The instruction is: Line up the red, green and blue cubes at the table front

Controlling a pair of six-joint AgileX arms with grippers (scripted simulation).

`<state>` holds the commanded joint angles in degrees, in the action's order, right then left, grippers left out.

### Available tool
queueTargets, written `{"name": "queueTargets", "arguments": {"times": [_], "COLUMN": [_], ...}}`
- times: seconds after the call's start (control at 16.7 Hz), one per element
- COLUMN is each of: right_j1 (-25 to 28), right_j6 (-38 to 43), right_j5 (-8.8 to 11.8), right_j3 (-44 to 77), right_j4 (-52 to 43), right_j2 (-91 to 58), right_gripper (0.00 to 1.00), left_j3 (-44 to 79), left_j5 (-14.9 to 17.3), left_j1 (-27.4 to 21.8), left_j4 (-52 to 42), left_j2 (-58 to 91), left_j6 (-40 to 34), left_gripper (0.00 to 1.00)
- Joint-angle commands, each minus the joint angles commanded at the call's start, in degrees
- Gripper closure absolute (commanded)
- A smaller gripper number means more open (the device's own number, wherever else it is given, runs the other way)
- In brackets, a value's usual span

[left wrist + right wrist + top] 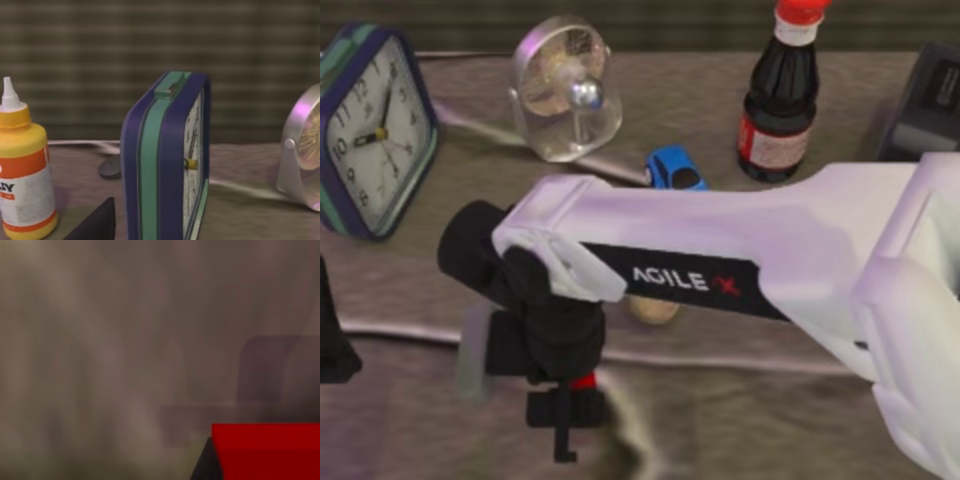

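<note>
My right arm reaches across the table (750, 420) to its front left. There my right gripper (570, 405) points down, shut on the red cube (583, 381). In the right wrist view the red cube (265, 450) sits flush against one dark finger (206, 466), with the wrinkled cloth close behind. The green and blue cubes are hidden or out of view. My left gripper (332, 345) is parked at the left edge. One of its fingers (97, 222) shows low in the left wrist view, nothing against it.
At the back stand a blue-green alarm clock (375, 130), a small clear fan (568, 90), a dark sauce bottle (780, 100) and a black device (925, 105). A blue toy car (675, 168) and a tan round thing (653, 310) lie mid-table. A yellow glue bottle (22, 170) stands left.
</note>
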<state>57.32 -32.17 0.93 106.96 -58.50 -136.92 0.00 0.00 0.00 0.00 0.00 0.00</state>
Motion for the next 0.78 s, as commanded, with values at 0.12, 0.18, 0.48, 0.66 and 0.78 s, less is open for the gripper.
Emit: {"name": "queueTargets", "arguments": {"times": [0.12, 0.18, 0.48, 0.66, 0.78], "right_j1": [0.04, 0.04, 0.04, 0.04, 0.04], "right_j6": [-0.02, -0.02, -0.02, -0.02, -0.02], "right_j5": [-0.01, -0.01, -0.01, -0.01, -0.01], "right_j3": [-0.36, -0.36, -0.36, -0.36, -0.36], "right_j4": [0.39, 0.39, 0.39, 0.39, 0.39], "right_j2": [-0.15, -0.15, -0.15, -0.15, -0.15], "right_gripper": [1.0, 1.0, 0.7, 0.47, 0.32], "left_j3": [0.0, 0.0, 0.0, 0.0, 0.0], "left_j5": [0.0, 0.0, 0.0, 0.0, 0.0], "left_j1": [0.0, 0.0, 0.0, 0.0, 0.0], "left_j4": [0.0, 0.0, 0.0, 0.0, 0.0], "left_j2": [0.0, 0.0, 0.0, 0.0, 0.0], "left_j6": [0.0, 0.0, 0.0, 0.0, 0.0], "left_gripper": [0.0, 0.0, 0.0, 0.0, 0.0]}}
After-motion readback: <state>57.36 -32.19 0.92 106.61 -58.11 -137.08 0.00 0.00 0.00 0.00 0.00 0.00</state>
